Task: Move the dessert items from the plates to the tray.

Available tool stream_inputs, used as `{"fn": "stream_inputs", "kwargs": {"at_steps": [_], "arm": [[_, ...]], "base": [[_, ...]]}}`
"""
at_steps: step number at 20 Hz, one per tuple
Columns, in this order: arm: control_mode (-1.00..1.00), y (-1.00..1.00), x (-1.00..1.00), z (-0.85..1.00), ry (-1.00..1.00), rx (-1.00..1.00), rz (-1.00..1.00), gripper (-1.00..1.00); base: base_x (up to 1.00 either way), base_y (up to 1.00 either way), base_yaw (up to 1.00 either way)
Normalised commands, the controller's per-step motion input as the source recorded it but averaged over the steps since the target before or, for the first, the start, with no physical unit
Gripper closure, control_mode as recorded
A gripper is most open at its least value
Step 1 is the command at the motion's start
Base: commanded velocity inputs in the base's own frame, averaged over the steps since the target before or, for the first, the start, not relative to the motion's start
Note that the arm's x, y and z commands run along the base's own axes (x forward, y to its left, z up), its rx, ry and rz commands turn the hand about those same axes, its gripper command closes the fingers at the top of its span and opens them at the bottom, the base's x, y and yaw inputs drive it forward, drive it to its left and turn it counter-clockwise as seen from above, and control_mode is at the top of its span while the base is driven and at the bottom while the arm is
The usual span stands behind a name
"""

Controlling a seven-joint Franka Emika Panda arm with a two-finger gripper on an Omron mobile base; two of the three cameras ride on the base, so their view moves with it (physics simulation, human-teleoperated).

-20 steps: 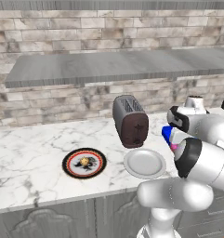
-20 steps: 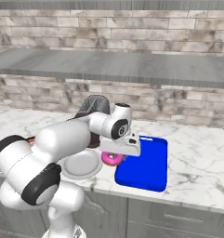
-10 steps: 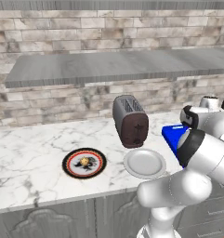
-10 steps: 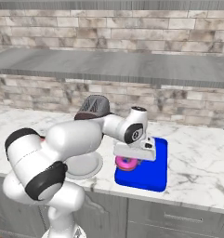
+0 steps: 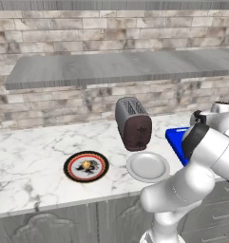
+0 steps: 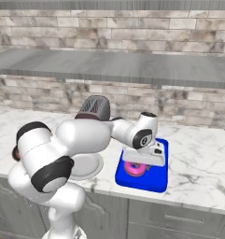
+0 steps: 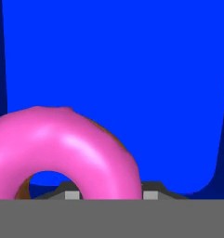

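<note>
Doughnut (image 6: 133,168) over blue tray (image 6: 157,179), tool (image 6: 136,164) gripping it, pastry (image 5: 86,164) (left view) on patterned plate (image 5: 68,167)

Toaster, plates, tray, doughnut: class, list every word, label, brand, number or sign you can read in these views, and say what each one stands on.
No readable text in any view.
Patterned plate: a dark centre design, a picture, not letters.
Toaster: small dark marks on its front, too small to read.
Tray, doughnut, plain plate: no markings.
</note>
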Motion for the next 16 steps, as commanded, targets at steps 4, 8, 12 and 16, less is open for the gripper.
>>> {"fn": "stream_inputs", "kwargs": {"at_steps": [4,8,12,16], "arm": [[-1.00,-0.03,0.00,-0.25,0.00,0.00,0.00,1.00],[-1.00,0.00,0.00,-0.25,0.00,0.00,0.00,1.00],[-1.00,0.00,0.00,-0.24,0.00,0.00,0.00,1.00],[-1.00,0.00,0.00,-0.10,0.00,0.00,0.00,1.00]], "base": [[0.00,0.00,0.00],[0.00,0.00,0.00],[0.00,0.00,0.00],[0.00,0.00,0.00]]}}
